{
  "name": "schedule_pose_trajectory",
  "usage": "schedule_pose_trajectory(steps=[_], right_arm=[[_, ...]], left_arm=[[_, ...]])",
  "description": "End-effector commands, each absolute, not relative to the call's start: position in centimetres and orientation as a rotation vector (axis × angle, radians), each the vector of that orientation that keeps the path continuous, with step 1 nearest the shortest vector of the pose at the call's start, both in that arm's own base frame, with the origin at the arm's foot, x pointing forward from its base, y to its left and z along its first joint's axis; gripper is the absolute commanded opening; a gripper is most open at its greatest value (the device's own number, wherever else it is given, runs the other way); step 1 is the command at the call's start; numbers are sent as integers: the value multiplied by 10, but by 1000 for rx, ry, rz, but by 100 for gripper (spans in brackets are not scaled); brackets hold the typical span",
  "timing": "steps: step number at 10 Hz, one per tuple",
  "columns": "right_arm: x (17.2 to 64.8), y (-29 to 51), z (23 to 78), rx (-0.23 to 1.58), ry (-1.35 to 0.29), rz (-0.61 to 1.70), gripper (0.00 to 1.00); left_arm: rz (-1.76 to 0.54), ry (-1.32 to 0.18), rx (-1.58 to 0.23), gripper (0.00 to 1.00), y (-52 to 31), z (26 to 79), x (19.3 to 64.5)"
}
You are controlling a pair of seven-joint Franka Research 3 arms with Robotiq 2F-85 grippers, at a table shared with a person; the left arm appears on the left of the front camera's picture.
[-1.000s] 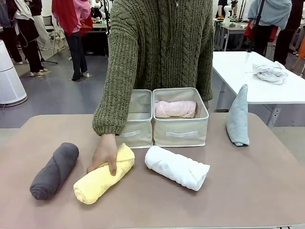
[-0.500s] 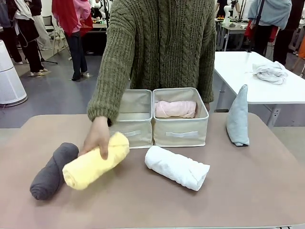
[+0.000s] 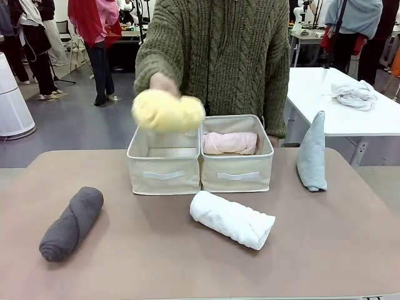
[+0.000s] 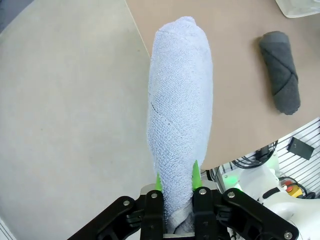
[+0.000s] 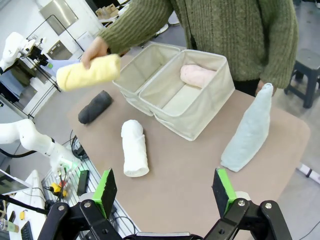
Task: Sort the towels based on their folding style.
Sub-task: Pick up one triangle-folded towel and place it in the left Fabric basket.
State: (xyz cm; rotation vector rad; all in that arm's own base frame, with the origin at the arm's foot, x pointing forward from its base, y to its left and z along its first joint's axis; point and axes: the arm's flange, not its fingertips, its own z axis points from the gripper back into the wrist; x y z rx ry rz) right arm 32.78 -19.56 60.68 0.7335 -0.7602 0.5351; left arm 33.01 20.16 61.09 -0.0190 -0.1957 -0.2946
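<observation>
The person's hand (image 3: 161, 82) holds the yellow rolled towel (image 3: 167, 111) in the air above the left beige bin (image 3: 164, 177). A pink roll (image 3: 230, 142) lies in the right bin (image 3: 237, 177). On the table lie a white roll (image 3: 232, 219) and a dark grey roll (image 3: 72, 222). A grey-blue cone (image 3: 312, 152) stands at the right. My left gripper (image 4: 176, 182) is shut on a light blue cone towel (image 4: 180, 115), held off the table's edge over the floor, with the dark grey roll (image 4: 281, 71) beyond. My right gripper (image 5: 165, 192) hangs open above the table's near right, with the white roll (image 5: 135, 154), the cone (image 5: 248, 131) and the yellow roll (image 5: 89, 71) ahead.
The two bins stand side by side at the table's far middle, close to the person's body. A shapeless white cloth bundle (image 3: 354, 94) lies on a separate white table at the back right. Other people stand farther off. The tabletop (image 3: 187, 269) in front of the rolls is bare.
The person has lifted the yellow roll off the table, from beside the dark grey roll, up and back to above the left bin. Nothing else has moved.
</observation>
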Motion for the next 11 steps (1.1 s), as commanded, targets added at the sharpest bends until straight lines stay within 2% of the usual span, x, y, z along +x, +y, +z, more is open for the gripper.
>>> schedule_pose_trajectory(steps=[1, 6, 7, 8, 9, 11], right_arm=[[328, -196, 606, 744, -766, 542, 100], [328, -196, 606, 744, -766, 542, 100], [328, -196, 606, 744, -766, 542, 100], [328, -196, 606, 744, -766, 542, 100], [328, -196, 606, 744, -766, 542, 100], [328, -196, 606, 744, -766, 542, 100]], left_arm=[[-312, -178, 1, 20, 189, 618, 330], [-517, -72, 206, 20, 93, 721, 311], [-530, -76, 211, 20, 74, 727, 318], [-447, -83, 241, 20, 71, 723, 322], [-533, -82, 186, 20, 77, 725, 304], [-528, -81, 202, 20, 64, 729, 311]])
